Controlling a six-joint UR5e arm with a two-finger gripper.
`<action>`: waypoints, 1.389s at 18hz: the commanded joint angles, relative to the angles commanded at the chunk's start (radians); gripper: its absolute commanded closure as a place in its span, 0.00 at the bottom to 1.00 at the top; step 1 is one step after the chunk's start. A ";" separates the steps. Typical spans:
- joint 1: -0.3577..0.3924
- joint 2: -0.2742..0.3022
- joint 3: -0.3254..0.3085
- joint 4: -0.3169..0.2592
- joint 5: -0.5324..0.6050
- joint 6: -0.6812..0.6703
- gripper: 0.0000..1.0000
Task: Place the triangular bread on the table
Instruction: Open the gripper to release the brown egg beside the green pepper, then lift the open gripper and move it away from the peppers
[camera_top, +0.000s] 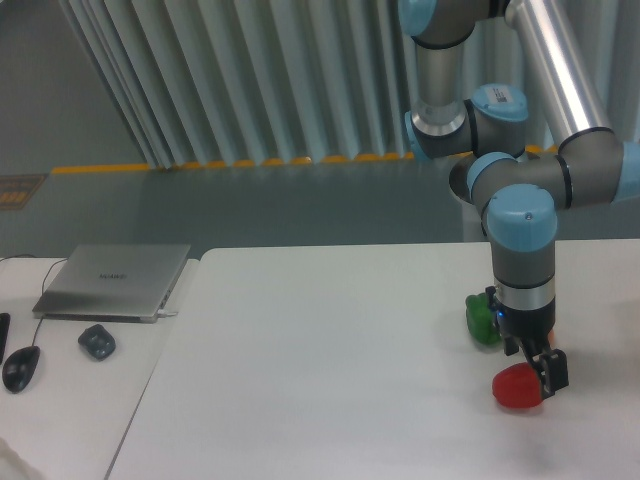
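One arm (524, 262) reaches down from 1 o'clock to the right edge of the table (320, 360), its last link held upright above the surface. Gripper (546, 374): well above the tabletop, at about 4 o'clock from the table's centre. Its dark fingers (555, 368) are seen side-on and partly cover a red object, so whether they are spread or closed, and whether they grasp anything, cannot be told from this view.

Red object (517, 388): a rounded toy, probably a pepper, lying on the table at 8 o'clock of the gripper, below it and not touching it. Green object (483, 320): a second rounded toy at 11 o'clock of the red one, near it but apart, partly hidden behind the arm's wrist.

Bread: no pale wedge can be made out in this view, and its place cannot be told; the area under and behind the gripper is hidden.

Desk (90, 400): a lower white surface adjoining the table at 9 o'clock. It carries a closed grey laptop (115, 280) at the far end, a black mouse (20, 368) at 7 o'clock of the laptop with its cord running up to it, and a small dark grey item (97, 341) between mouse and table edge.
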 joint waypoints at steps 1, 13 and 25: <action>0.000 0.000 0.000 0.000 0.000 0.000 0.00; 0.040 0.009 0.014 0.012 0.115 0.018 0.00; 0.212 0.025 0.031 0.032 0.061 0.419 0.00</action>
